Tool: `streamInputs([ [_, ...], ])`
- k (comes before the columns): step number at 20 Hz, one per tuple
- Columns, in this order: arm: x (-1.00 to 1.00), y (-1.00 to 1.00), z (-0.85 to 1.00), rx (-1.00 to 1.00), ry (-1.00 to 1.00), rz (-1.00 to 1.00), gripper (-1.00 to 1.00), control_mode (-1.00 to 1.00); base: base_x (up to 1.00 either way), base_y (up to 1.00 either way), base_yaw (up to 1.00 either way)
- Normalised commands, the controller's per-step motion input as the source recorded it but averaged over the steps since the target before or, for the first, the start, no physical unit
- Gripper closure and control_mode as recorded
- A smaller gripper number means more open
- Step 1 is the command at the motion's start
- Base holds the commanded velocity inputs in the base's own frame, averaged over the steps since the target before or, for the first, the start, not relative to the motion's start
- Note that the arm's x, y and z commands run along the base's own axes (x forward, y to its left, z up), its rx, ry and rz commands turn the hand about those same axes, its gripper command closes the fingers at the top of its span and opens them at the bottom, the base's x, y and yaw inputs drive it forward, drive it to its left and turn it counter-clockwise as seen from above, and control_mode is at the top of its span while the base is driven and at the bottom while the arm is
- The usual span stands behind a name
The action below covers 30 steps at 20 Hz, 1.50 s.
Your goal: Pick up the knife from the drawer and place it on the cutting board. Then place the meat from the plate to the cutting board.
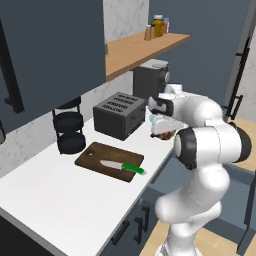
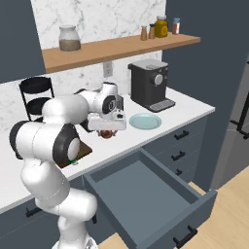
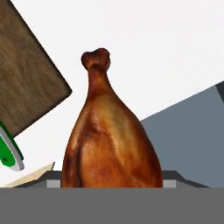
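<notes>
From the hand view, I have the meat (image 3: 109, 135) pinched in my gripper, long axis pointing away. In the left base view, the cutting board (image 1: 107, 159) with the knife (image 1: 122, 166) lies leftward. In the right base view, the plate (image 2: 145, 121) sits bare.

I see the meat (image 3: 109, 140), a reddish-brown drumstick, held in my tool (image 2: 106, 132) above the tabletop. The cutting board (image 1: 107, 161), dark brown, lies flat left of the tool, the knife (image 1: 122, 167) with its green handle on it. Right of the tool: pale-blue plate (image 2: 145, 121). Below: drawer (image 2: 160, 204) pulled open.
</notes>
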Motion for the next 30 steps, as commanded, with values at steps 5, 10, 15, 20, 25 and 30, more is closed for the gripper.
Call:
streamInputs([
  [5,-0.12,1.0,0.0,-0.15,0.2,0.48,1.0,-1.0,0.0,0.0,0.0],
  [10,-0.01,1.0,-0.16,-0.06,0.19,0.52,1.0,-1.0,0.0,0.0,0.0],
  [15,0.09,0.99,-0.21,-0.02,0.06,0.37,1.0,-1.0,0.0,0.0,0.0],
  [20,0.38,0.41,-0.36,0.0,0.01,0.16,1.0,-1.0,0.0,0.0,0.0],
  [25,0.43,-0.01,-0.26,0.05,0.0,0.07,1.0,-1.0,0.0,0.0,0.0],
  [30,-0.33,0.0,-0.2,0.12,-0.01,0.03,1.0,-1.0,0.0,0.0,0.0],
])
